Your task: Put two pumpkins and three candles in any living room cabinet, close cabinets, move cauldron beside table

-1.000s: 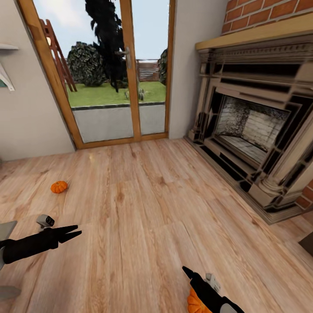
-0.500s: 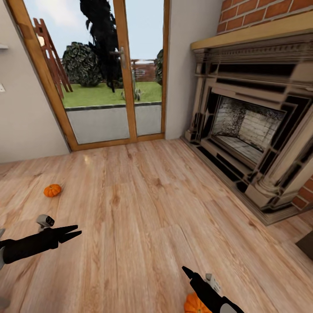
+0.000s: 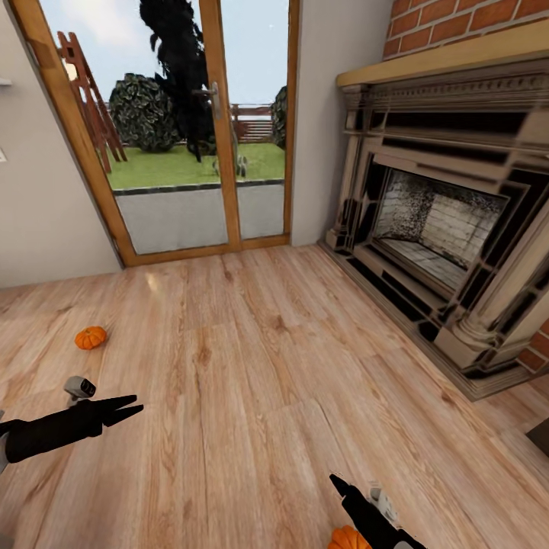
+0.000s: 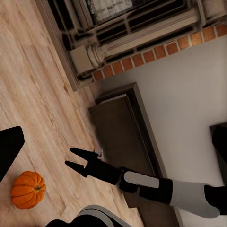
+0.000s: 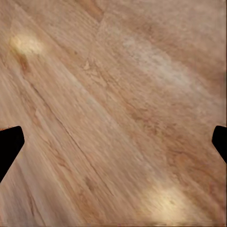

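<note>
One small orange pumpkin (image 3: 90, 337) lies on the wood floor at the left, ahead of my left gripper (image 3: 136, 405), which hovers open and empty. A second pumpkin (image 3: 349, 538) (image 4: 28, 189) rests on the floor beside my right gripper (image 3: 335, 483) (image 4: 75, 159), apart from its fingers. The right gripper (image 5: 113, 144) stands open over bare boards, its fingertips (image 5: 9, 146) wide apart. A low dark-brown cabinet (image 4: 127, 142) sits against the white wall past the fireplace. Candles, cauldron and table are out of view.
A large fireplace (image 3: 450, 229) with a raised hearth fills the right side. Glazed wooden patio doors (image 3: 183, 130) stand shut at the back. Open wood floor (image 3: 252, 358) lies between them.
The camera has swung a little, so the left pumpkin sits further left and lower in the picture. The left arm keeps its pose, the right arm has shifted slightly, and both grippers stay open.
</note>
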Robot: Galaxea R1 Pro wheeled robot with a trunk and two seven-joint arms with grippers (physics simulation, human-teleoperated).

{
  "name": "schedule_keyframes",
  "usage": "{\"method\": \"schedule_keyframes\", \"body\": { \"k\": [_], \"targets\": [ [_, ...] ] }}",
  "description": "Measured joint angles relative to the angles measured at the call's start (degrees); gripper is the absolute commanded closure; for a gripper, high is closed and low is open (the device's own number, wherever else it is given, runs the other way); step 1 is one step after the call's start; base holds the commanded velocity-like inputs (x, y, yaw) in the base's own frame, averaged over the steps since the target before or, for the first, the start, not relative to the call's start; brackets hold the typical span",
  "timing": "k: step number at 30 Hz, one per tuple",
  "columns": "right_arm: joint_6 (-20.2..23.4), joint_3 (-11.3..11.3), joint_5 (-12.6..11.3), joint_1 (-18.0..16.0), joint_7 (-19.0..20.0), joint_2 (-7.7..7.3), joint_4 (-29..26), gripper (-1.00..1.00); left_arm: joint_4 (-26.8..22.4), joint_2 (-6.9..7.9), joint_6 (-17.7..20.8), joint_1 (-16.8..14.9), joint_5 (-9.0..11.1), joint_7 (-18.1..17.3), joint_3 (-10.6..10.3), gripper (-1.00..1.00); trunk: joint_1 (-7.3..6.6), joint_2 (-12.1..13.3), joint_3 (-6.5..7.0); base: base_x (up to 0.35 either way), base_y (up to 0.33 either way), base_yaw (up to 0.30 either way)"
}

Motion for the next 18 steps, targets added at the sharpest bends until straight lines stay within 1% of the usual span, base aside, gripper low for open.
{"method": "schedule_keyframes", "body": {
  "k": [5,7,10,11,13,17,18],
  "targets": [
    [0.03,-0.62,-0.2,0.0,-3.64,0.19,12.91,-1.0,-0.32,-0.03,-0.05,0.0,-0.42,0.26,-0.32,-1.0,0.0,0.0,0.0,0.001,0.0,0.0],
    [-0.06,-0.7,-0.26,-0.02,-4.82,0.21,15.72,-1.0,-0.59,-0.04,-0.05,0.0,-0.58,0.53,-0.55,-1.0,0.0,0.0,0.0,0.0,0.0,0.0],
    [-0.31,-0.75,-0.46,-0.02,-9.06,0.21,17.17,-1.0,-0.74,-0.09,-0.05,0.0,-1.39,0.79,-0.7,-1.0,0.0,0.0,0.0,0.0,0.0,0.0],
    [-0.41,-0.75,-0.5,-0.02,-10.77,0.21,17.31,-1.0,-0.77,-0.15,-0.05,0.0,-2.2,0.87,-0.74,-1.0,0.0,0.0,0.0,0.0,0.0,0.0],
    [-0.76,-0.75,-0.54,-0.02,-13.3,0.21,17.4,-1.0,-0.93,-0.4,-0.01,0.0,-4.74,1.11,-0.73,-1.0,0.0,0.0,0.0,0.0,0.0,0.0],
    [-2.33,-0.72,-0.56,-0.05,-15.06,0.21,17.46,-1.0,-1.13,-0.95,0.04,-0.14,-10.48,1.36,-0.65,-1.0,0.0,0.0,0.0,0.0,0.0,0.0],
    [-2.47,-0.72,-0.57,-0.05,-15.16,0.21,17.46,-1.0,-1.33,-1.14,0.05,-0.18,-11.29,1.37,-0.67,-1.0,0.0,0.0,0.0,0.0,0.0,0.0]
  ]
}}
